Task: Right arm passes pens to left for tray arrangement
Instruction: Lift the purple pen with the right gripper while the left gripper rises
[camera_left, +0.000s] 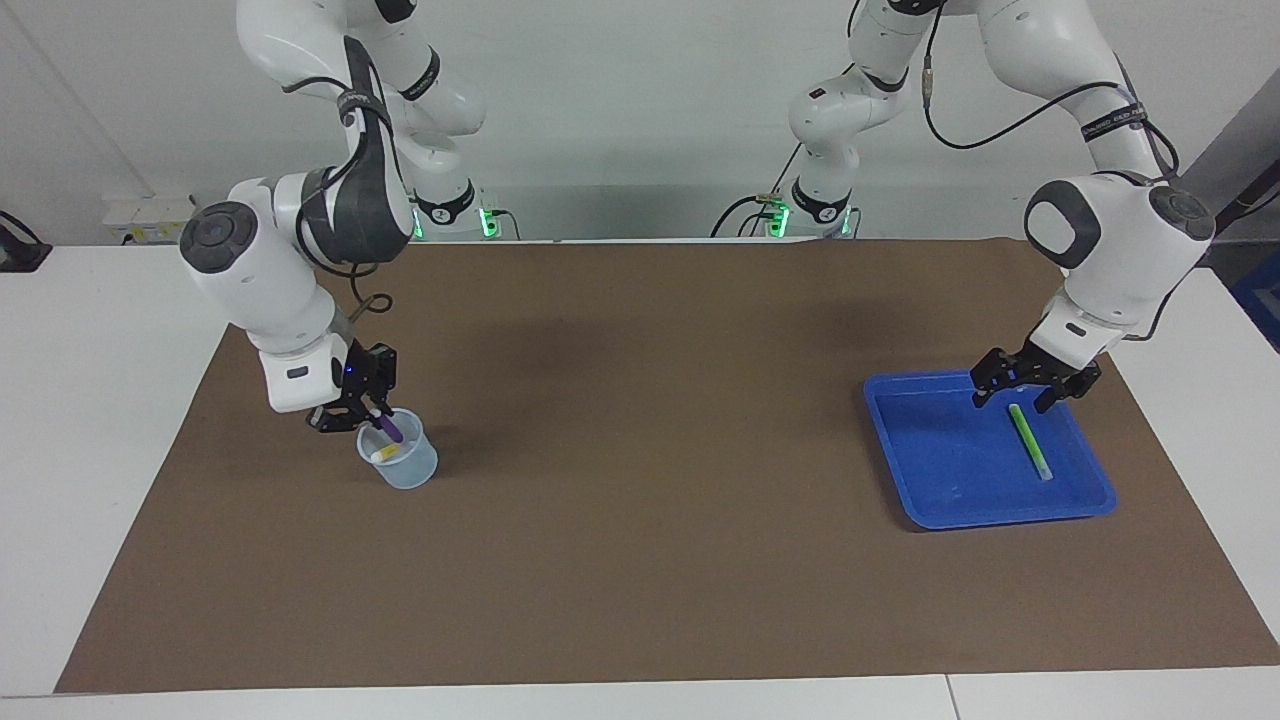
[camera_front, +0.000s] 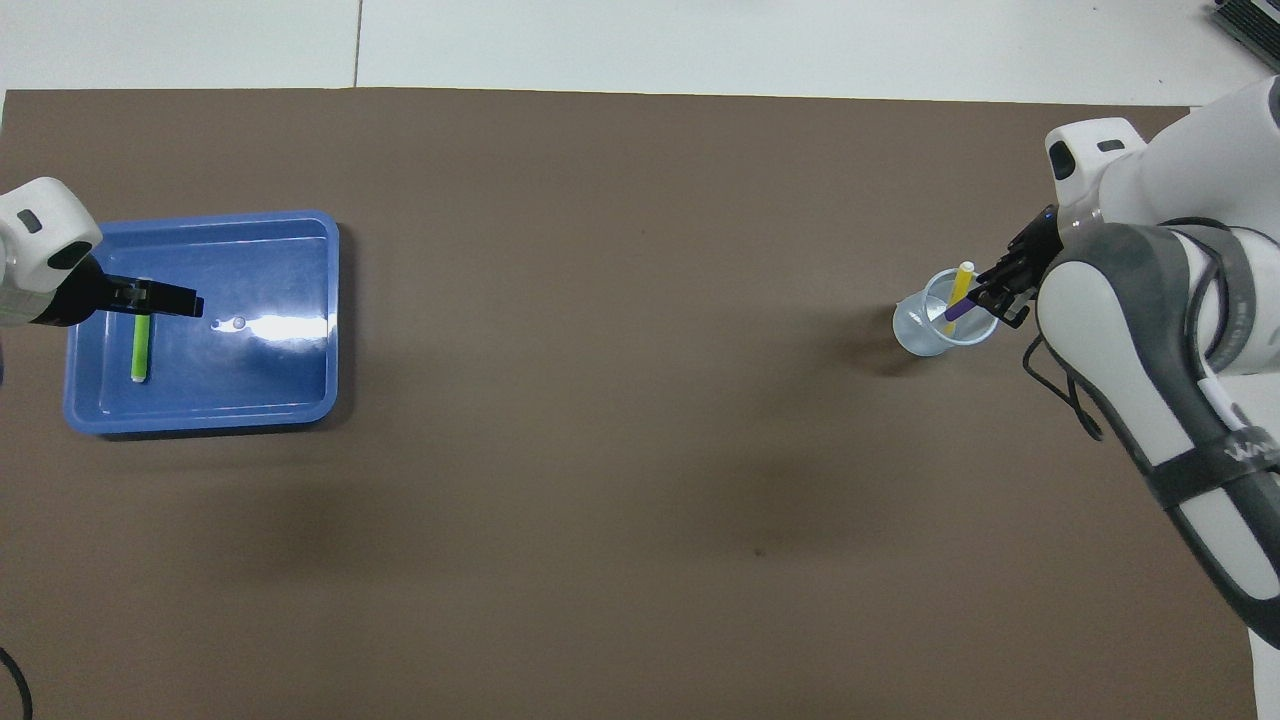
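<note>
A green pen (camera_left: 1030, 442) (camera_front: 140, 347) lies flat in the blue tray (camera_left: 940, 480) (camera_front: 250, 390) at the left arm's end of the table. My left gripper (camera_left: 1015, 398) (camera_front: 165, 298) hangs open and holds nothing, over the inside of the tray, just clear of the green pen's end. At the right arm's end, a translucent cup (camera_left: 405, 470) (camera_front: 915, 330) holds a yellow pen (camera_left: 383, 453) (camera_front: 962, 285). My right gripper (camera_left: 362, 412) (camera_front: 998, 290) is shut on the upper end of the purple pen (camera_left: 390, 430) (camera_front: 953, 311), whose lower end still slants into the cup.
A brown mat (camera_left: 640, 520) covers the table between cup and tray. White tabletop (camera_left: 100, 330) borders the mat. Both arm bases (camera_left: 820, 205) stand at the robots' edge.
</note>
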